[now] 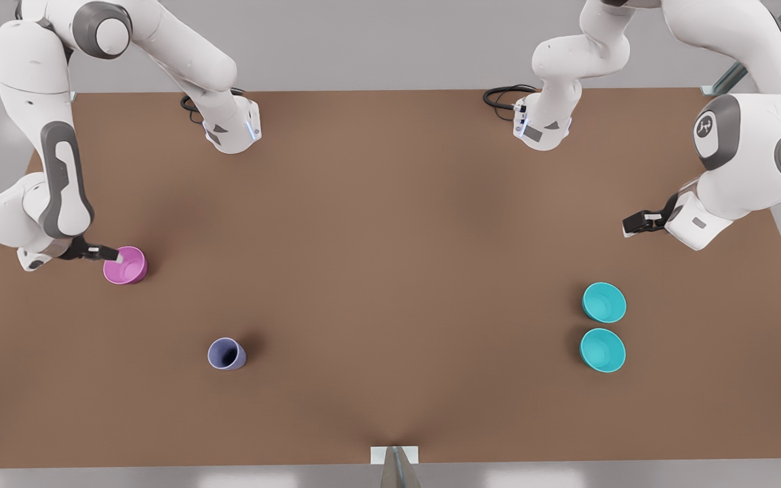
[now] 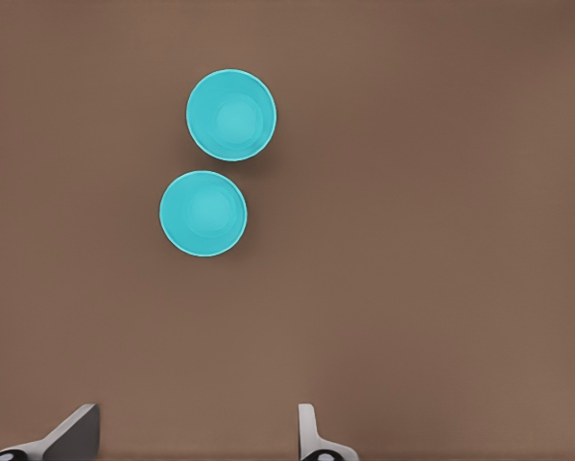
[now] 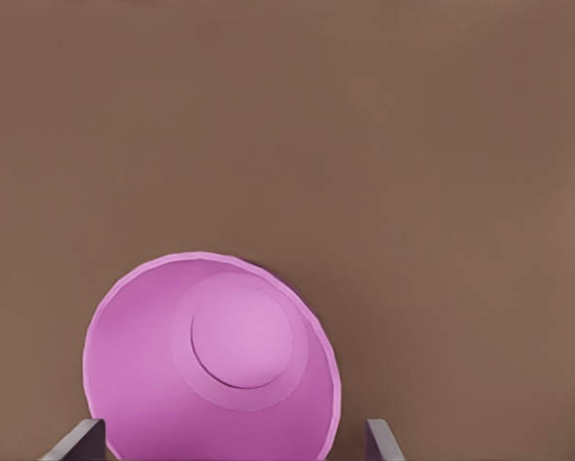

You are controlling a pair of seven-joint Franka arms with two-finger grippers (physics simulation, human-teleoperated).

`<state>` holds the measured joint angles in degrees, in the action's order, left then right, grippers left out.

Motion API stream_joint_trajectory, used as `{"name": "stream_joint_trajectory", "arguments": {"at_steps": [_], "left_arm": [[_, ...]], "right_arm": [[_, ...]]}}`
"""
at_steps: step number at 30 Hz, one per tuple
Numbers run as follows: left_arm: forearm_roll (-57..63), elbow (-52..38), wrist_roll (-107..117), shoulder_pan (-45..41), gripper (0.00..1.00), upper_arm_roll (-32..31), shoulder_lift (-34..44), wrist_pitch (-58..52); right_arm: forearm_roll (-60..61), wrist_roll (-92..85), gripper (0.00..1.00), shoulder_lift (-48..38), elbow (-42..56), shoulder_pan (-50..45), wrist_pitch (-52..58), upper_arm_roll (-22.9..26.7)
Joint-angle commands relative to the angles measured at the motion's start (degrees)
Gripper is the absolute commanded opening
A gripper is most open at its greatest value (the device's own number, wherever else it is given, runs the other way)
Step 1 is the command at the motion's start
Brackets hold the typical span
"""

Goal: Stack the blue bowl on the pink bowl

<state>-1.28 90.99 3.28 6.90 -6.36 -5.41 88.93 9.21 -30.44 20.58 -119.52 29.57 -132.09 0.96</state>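
The pink bowl (image 1: 125, 265) stands upright near the table's edge at the front view's left. My right gripper (image 1: 116, 256) is down at its rim. In the right wrist view the pink bowl (image 3: 215, 360) sits between the fingers of the open right gripper (image 3: 234, 430), one finger on each side of it. Two identical blue bowls (image 1: 604, 302) (image 1: 603, 350) stand side by side at the front view's right, also seen as blue bowls (image 2: 231, 114) (image 2: 203, 212) in the left wrist view. My left gripper (image 1: 636, 222) hovers open and empty above the table, apart from them; the left gripper (image 2: 198, 415) holds nothing.
A lavender-blue cup (image 1: 226, 354) stands on the brown table (image 1: 390, 237) toward the front view's lower left. The arms' bases (image 1: 231, 125) (image 1: 543, 122) sit at the far edge with black cables.
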Motion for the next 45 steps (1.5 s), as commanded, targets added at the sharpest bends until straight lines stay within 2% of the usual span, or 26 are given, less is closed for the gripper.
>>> {"name": "stream_joint_trajectory", "arguments": {"at_steps": [1,14,17,18,19,20,21,26,28,30,33,34,36,40,42,45], "left_arm": [[0.1,0.0,-0.5,0.0,1.0,-0.1,0.1,0.0],[0.1,0.0,-2.8,0.6,1.0,0.0,0.0,0.4],[0.1,0.0,-3.0,1.0,1.0,0.0,0.0,0.5],[0.1,0.0,-3.0,1.0,1.0,0.0,0.0,0.4],[0.1,0.0,-3.0,1.0,1.0,0.0,0.0,0.5],[0.1,-0.1,-3.0,1.0,1.0,-0.1,0.0,0.5],[0.1,0.0,-3.0,1.0,1.0,-0.1,0.0,0.5],[0.1,-0.1,-3.0,1.4,1.0,0.0,-0.7,0.8],[0.1,-0.1,-3.0,1.4,1.0,0.0,-1.1,0.8],[0.1,-0.1,-3.0,1.5,1.0,-0.1,-1.1,1.2],[0.2,-0.1,-3.0,1.6,1.0,0.0,-1.2,1.2],[0.2,0.0,-3.0,1.6,1.0,0.0,-1.2,1.2],[0.2,-0.1,-3.0,1.6,1.0,0.0,-1.2,1.2],[0.1,-0.1,-3.0,1.6,1.0,0.0,-1.2,1.2],[0.1,0.0,-3.0,1.6,1.0,-0.1,-1.2,1.2],[0.1,0.0,-3.0,1.6,1.0,0.0,-1.2,1.2]], "right_arm": [[-0.9,-18.8,1.0,0.1,-0.1,0.1,-8.2,0.0],[-0.8,-18.8,1.0,6.4,-1.7,1.1,-8.1,0.4],[-0.8,-18.8,0.93,5.3,-2.0,1.0,-7.0,0.4],[-0.8,-18.9,0.69,5.3,-2.1,1.0,-7.0,0.4],[-0.8,-18.8,0.39,5.3,-2.3,1.0,-7.0,0.4],[-0.8,-18.8,0.25,5.3,-2.3,1.0,-7.0,0.4],[-0.8,-18.7,0.21,5.3,-2.3,0.9,-7.0,0.4],[1.5,-18.7,0.21,4.7,-2.4,0.4,-6.4,-0.3],[8.1,-18.7,0.21,1.1,-2.2,-3.8,1.3,-1.0],[12.8,-17.0,0.21,-2.8,0.0,-10.9,7.7,-1.0],[23.5,5.0,0.21,-3.7,3.9,-33.1,9.2,-1.0],[24.4,20.5,0.21,-2.6,7.3,-40.2,9.1,-1.1],[24.8,40.2,0.21,1.4,15.6,-50.7,8.7,-1.0],[19.8,73.8,0.21,19.8,41.4,-63.4,7.3,-0.4],[16.1,81.8,0.21,27.7,50.4,-65.1,7.1,-0.3],[15.6,83.6,0.21,29.9,50.6,-65.0,6.7,-0.2]]}}
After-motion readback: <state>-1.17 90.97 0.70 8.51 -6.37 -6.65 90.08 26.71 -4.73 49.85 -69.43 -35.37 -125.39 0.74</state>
